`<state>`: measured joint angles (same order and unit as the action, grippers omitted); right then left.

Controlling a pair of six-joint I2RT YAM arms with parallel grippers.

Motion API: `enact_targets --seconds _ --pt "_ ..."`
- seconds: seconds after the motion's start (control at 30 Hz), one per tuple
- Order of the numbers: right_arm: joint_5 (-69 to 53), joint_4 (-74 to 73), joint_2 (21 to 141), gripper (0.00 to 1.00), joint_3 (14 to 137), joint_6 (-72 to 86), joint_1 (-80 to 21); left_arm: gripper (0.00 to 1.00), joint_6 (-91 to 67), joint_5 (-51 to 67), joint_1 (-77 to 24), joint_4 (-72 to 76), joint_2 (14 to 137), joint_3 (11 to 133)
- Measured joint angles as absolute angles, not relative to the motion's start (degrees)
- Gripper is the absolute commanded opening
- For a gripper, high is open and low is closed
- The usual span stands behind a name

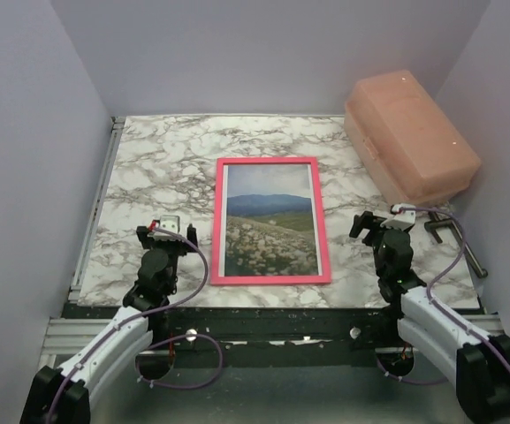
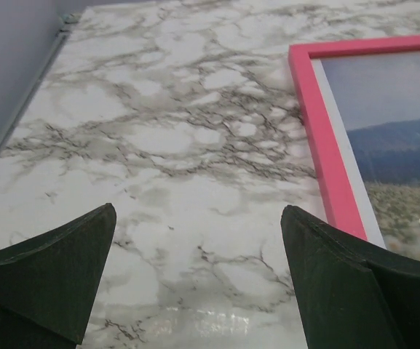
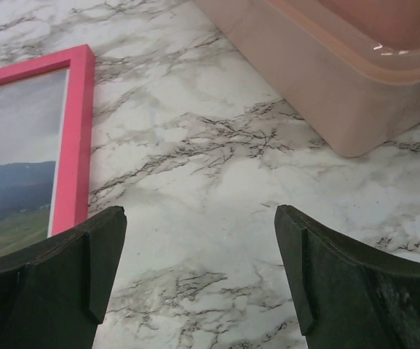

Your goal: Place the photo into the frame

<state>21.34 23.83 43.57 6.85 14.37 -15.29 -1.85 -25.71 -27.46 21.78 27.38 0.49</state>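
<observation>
The pink frame (image 1: 270, 162) lies face up in the middle of the marble table, and the landscape photo (image 1: 270, 231) shows inside its border. The frame's left bar (image 2: 326, 138) and the photo (image 2: 399, 145) show in the left wrist view. The frame's right bar (image 3: 73, 138) and the photo (image 3: 20, 167) show in the right wrist view. My left gripper (image 1: 168, 231) is open and empty over bare table, left of the frame; it also shows in its own view (image 2: 199, 218). My right gripper (image 1: 374, 223) is open and empty, right of the frame; it also shows in its own view (image 3: 199, 218).
A closed pink plastic box (image 1: 409, 132) stands at the back right, and its near corner shows in the right wrist view (image 3: 326, 80). A dark clamp (image 1: 453, 238) sits at the table's right edge. Grey walls enclose the table on three sides.
</observation>
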Motion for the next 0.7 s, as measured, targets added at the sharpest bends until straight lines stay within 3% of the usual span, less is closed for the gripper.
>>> enact_targets --seconds 0.33,0.47,0.63,0.7 --pt "22.9 55.0 69.9 0.92 4.0 11.4 -13.1 0.98 5.0 -19.5 -13.6 53.8 56.4 2.7" --pt "22.6 63.6 77.9 1.00 6.4 10.1 -10.7 0.98 4.5 -16.8 -9.0 67.3 70.8 5.5" --pt "19.7 76.6 91.4 1.00 8.9 8.9 -7.5 0.99 3.3 -16.2 -8.1 68.3 74.8 7.8" --pt "19.2 75.1 92.7 1.00 9.2 8.9 -7.0 0.99 2.1 -16.2 -7.2 67.1 74.6 10.2"
